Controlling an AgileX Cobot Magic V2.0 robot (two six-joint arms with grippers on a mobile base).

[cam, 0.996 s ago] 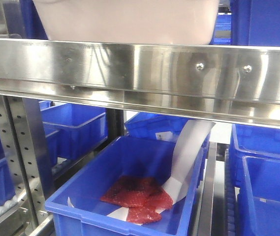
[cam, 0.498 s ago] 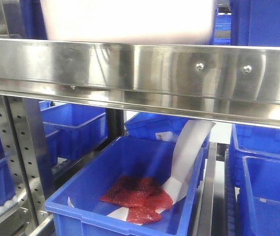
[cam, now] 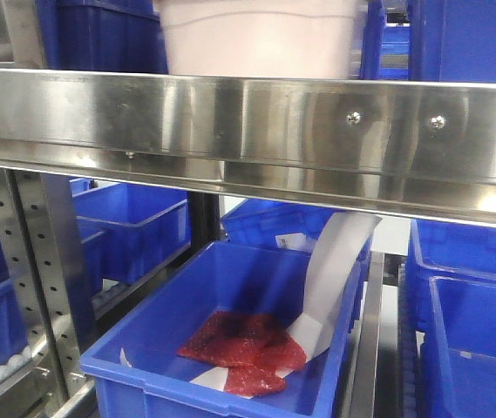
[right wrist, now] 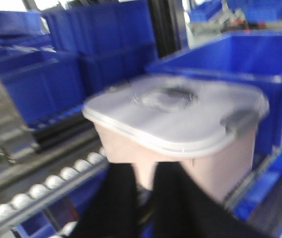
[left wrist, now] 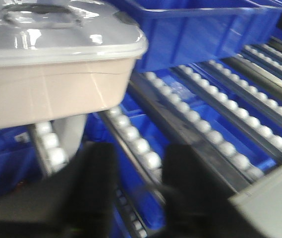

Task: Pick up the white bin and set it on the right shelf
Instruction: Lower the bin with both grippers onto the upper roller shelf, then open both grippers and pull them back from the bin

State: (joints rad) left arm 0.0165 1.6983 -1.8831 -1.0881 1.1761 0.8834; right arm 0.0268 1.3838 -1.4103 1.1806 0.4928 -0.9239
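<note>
Pinkish off-white lidded plastic bin [cam: 256,39] resting on roller tracks behind polished steel shelf rail [cam: 248,117]. Left gripper [left wrist: 133,191] parted, empty, beside bin. Right gripper [right wrist: 143,191] narrow, at bin wall; grip unclear. Placement apparently near done; release, withdrawal left.

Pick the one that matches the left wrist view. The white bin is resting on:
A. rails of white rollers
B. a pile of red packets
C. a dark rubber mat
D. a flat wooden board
A: the white bin sits with its lid on atop the rows of white rollers that run along the shelf.
</note>
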